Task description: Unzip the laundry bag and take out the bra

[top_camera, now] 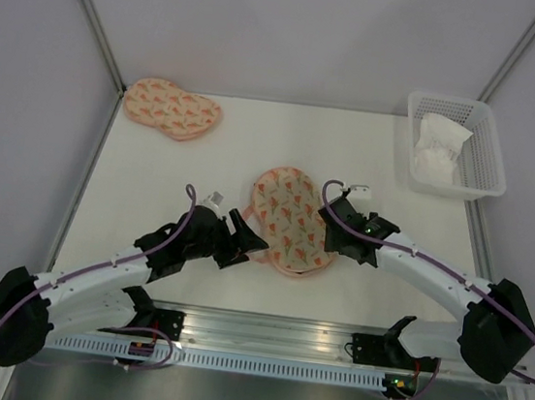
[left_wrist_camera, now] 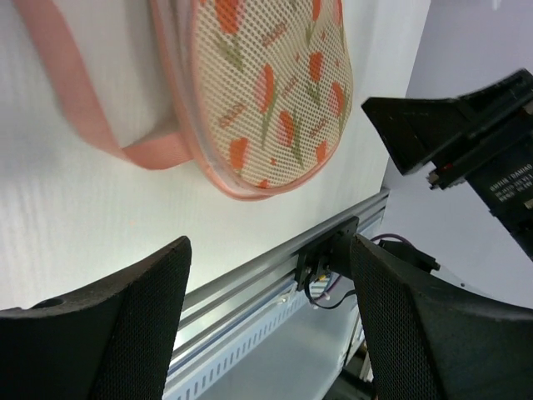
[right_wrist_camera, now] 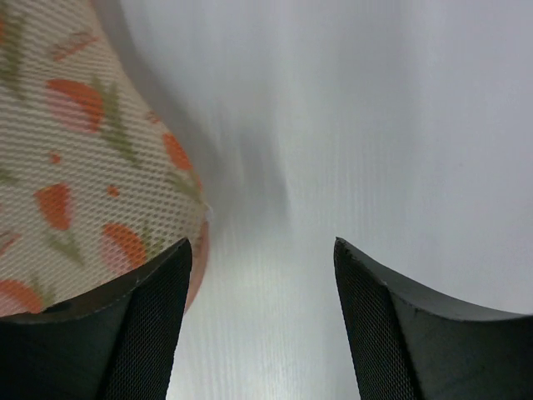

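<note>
A peach laundry bag (top_camera: 290,217) with an orange tulip print lies shut at the table's middle. It also shows in the left wrist view (left_wrist_camera: 266,92), with its pink strap loop (left_wrist_camera: 75,100), and in the right wrist view (right_wrist_camera: 75,167). A second bag of the same kind (top_camera: 172,108) lies at the back left. My left gripper (top_camera: 250,240) (left_wrist_camera: 271,317) is open and empty at the bag's near-left edge. My right gripper (top_camera: 332,231) (right_wrist_camera: 262,308) is open and empty at the bag's right edge, low over the table. The bra is hidden.
A white lattice basket (top_camera: 480,177) holding a white cloth (top_camera: 438,143) stands at the back right. The aluminium rail (top_camera: 261,331) runs along the table's near edge. Walls close in the table on the left, back and right.
</note>
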Motion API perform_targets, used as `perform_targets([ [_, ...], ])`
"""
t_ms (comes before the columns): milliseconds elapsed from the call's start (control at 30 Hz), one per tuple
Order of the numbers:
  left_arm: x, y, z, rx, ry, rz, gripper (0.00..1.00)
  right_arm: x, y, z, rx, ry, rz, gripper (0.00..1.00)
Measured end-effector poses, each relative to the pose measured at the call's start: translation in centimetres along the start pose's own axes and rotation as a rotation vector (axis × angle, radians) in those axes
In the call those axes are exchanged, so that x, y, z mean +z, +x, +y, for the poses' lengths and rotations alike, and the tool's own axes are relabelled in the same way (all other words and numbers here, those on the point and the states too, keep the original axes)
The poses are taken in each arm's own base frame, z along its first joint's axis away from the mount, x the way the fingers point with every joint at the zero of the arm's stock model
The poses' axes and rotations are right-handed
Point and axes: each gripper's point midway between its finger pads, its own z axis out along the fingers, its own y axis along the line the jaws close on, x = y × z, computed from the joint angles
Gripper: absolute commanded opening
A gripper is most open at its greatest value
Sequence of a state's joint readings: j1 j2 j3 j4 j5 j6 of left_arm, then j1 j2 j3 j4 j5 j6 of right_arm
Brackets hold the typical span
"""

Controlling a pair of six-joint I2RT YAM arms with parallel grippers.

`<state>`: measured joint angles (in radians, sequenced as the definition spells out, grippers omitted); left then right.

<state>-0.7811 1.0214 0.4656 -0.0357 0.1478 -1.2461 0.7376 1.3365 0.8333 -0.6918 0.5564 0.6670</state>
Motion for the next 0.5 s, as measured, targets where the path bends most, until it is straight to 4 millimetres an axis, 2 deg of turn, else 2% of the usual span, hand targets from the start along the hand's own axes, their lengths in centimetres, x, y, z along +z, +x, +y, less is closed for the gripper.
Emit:
perform_targets([
  [133,-2.4,-0.8,0.5,-0.007,0.026,-0.091,0.82,-2.6,-1.2,2.6,-0.049,-0.178,-0.033,0.74],
  [233,-3.9,-1.6,0.6,-0.007,0.061,-0.159,0.82,-4.5,-1.2,5.9,-0.141,-0.333,-0.034,0.72],
  [367,-4.9,-2.3,0.4,-0.010,0.078,-0.211,0.82,-6.0,0.3,10.2,-0.292,-0.452,-0.019,0.64],
  [500,-4.7,-2.3,1.0,-0.014,0.053,-0.212,0.82,-6.6,2.7,13.1,-0.415,-0.515,0.017,0.47],
])
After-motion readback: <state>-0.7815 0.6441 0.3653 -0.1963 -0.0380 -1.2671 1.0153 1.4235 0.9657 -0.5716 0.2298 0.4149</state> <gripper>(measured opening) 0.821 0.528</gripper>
